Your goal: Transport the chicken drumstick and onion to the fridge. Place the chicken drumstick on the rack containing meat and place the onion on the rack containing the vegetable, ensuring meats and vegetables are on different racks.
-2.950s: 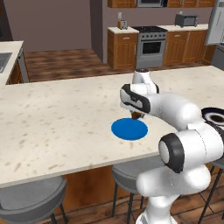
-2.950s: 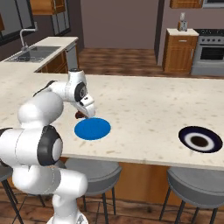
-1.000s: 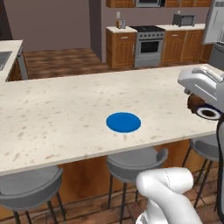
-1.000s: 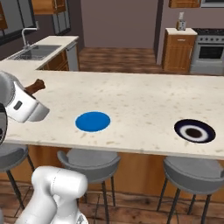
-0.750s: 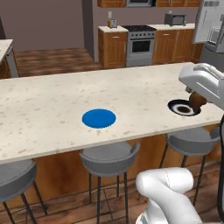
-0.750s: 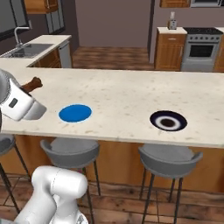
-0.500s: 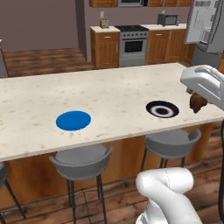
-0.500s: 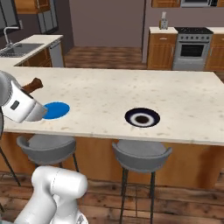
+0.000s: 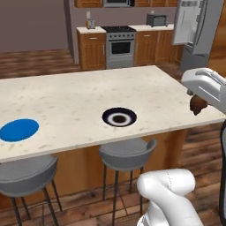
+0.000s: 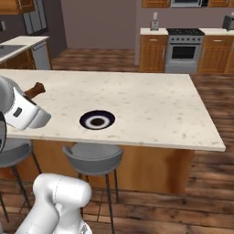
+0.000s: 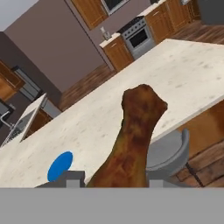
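- Tabletop [image 9: 79,95]: pale speckled stone, matt.
- Chicken drumstick [image 11: 131,144]: rough, mottled brown.
- Fridge [image 9: 196,26]: grey brushed metal.
- Floor [image 10: 201,192]: wood planks.
- Stool [image 9: 126,152]: smooth grey seat.

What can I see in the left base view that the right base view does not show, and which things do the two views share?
Only the left base view has the fridge with its door open and the blue plate. Only the right base view has the second counter at the far left. Both share the island counter, the dark plate, the stove, a grey stool, and the chicken drumstick held at the arm's end.
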### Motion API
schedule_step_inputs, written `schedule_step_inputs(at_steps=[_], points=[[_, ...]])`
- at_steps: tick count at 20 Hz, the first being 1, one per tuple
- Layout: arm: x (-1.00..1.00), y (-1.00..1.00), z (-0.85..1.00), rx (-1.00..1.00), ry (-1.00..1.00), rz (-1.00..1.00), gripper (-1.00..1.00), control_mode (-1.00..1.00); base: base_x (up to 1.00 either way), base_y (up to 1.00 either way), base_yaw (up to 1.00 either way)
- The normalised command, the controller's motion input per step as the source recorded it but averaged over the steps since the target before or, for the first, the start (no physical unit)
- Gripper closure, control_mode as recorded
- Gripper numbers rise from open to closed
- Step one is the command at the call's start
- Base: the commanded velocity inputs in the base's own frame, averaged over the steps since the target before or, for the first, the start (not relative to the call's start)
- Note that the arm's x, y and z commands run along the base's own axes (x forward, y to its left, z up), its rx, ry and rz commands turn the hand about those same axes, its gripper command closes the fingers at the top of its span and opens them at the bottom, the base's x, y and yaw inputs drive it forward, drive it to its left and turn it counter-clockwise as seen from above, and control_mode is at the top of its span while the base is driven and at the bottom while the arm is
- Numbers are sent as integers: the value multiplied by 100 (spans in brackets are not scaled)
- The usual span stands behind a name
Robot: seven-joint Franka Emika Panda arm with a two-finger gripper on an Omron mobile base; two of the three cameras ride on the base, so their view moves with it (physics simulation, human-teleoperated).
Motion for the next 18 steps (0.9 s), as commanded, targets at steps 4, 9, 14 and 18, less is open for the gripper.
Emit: schedule_step_inputs(at_steps=[4,9,14,18], points=[[0,0,0,0,0,0,100,100,-28,-100,0],[0,0,0,0,0,0,100,100,-26,-100,0],[0,0,0,0,0,0,100,100,-8,-100,0],[0,0,0,0,0,0,100,100,-11,-100,0]])
